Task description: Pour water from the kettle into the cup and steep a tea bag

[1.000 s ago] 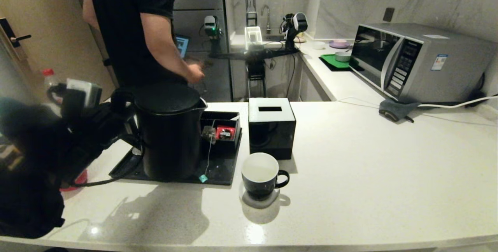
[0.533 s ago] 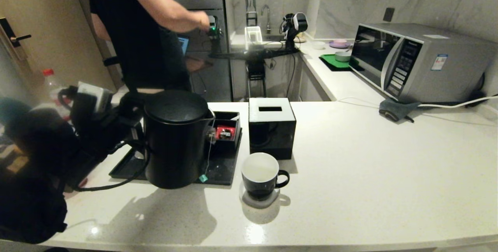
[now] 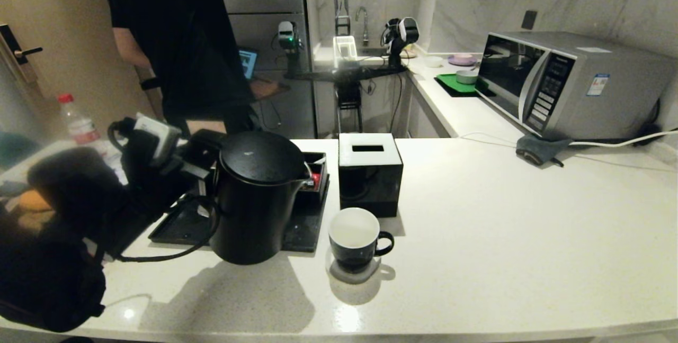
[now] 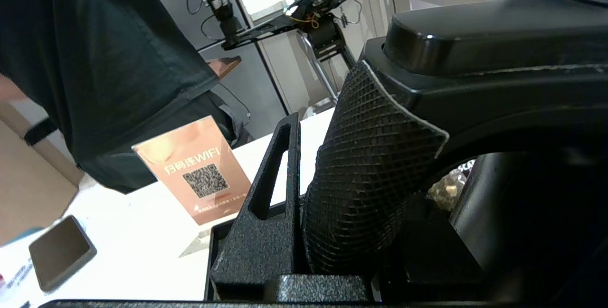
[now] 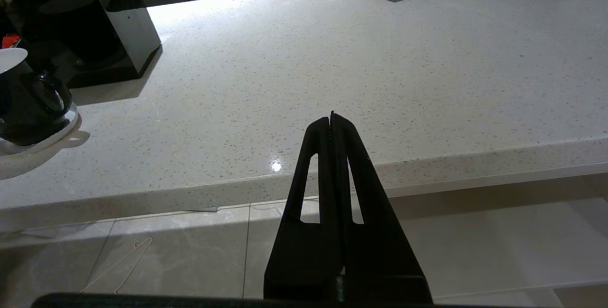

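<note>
The tall black kettle (image 3: 259,195) is upright over the front edge of the black tray (image 3: 175,229), just left of the cup. My left gripper (image 3: 197,181) is shut on its loop handle. In the left wrist view the gripper (image 4: 342,189) clamps the textured handle (image 4: 380,122). The black cup (image 3: 355,240) with its white inside stands on a pale coaster (image 3: 354,275); it also shows in the right wrist view (image 5: 23,103). The kettle hides the tea bag in the head view. No water stream shows. My right gripper (image 5: 331,117) is shut and empty, higher than the counter top.
A black cube box (image 3: 369,173) with a white slotted top stands just behind the cup. A person in black (image 3: 180,41) stands beyond the counter. A microwave (image 3: 561,83) and grey cloth (image 3: 537,150) are at the far right. A WiFi card (image 4: 199,170) and phone (image 4: 59,251) lie left of the tray.
My left arm has carried the kettle to the right and forward, toward the cup, and it now covers the tea bag and its teal tag. The person's arm has risen.
</note>
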### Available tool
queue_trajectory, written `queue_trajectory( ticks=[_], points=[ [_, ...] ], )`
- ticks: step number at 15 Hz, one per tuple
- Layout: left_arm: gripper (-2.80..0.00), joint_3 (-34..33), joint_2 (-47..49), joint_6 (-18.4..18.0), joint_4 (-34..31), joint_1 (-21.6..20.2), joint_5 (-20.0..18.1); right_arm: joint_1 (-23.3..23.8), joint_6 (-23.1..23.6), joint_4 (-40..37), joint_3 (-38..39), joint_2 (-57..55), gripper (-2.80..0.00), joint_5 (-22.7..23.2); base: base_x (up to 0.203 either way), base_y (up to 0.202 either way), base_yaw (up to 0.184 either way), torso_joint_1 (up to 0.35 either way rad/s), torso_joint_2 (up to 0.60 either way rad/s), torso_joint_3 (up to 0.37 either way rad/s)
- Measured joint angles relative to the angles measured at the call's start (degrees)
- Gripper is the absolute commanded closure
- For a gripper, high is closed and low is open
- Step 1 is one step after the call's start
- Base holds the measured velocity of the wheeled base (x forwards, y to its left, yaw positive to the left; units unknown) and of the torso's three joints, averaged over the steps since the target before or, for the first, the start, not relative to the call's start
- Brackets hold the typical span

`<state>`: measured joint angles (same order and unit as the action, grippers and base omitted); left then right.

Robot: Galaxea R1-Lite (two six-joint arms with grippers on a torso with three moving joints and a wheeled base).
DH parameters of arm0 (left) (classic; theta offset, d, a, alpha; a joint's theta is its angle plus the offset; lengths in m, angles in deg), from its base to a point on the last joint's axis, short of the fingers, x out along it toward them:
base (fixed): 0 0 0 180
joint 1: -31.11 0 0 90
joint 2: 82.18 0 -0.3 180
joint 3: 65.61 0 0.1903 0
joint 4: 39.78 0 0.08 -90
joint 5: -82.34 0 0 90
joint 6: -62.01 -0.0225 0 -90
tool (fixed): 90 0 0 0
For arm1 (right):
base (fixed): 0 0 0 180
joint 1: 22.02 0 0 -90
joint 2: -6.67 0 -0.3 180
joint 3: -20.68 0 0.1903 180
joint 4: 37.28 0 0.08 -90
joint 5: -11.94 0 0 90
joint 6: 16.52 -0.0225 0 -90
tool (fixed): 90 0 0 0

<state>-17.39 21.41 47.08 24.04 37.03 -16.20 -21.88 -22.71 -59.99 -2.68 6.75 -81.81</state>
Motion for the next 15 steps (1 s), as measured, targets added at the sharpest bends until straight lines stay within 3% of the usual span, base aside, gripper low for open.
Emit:
queue_trajectory(
  ticks=[15],
  points=[
    [0.0,2.1,0.8,-5.2,0.0,3.0,-0.4,0.0,0.0,0.0,0.0,0.0,0.0,0.0,0.0,0.0,0.0,0.0,0.0,0.0]
  ],
)
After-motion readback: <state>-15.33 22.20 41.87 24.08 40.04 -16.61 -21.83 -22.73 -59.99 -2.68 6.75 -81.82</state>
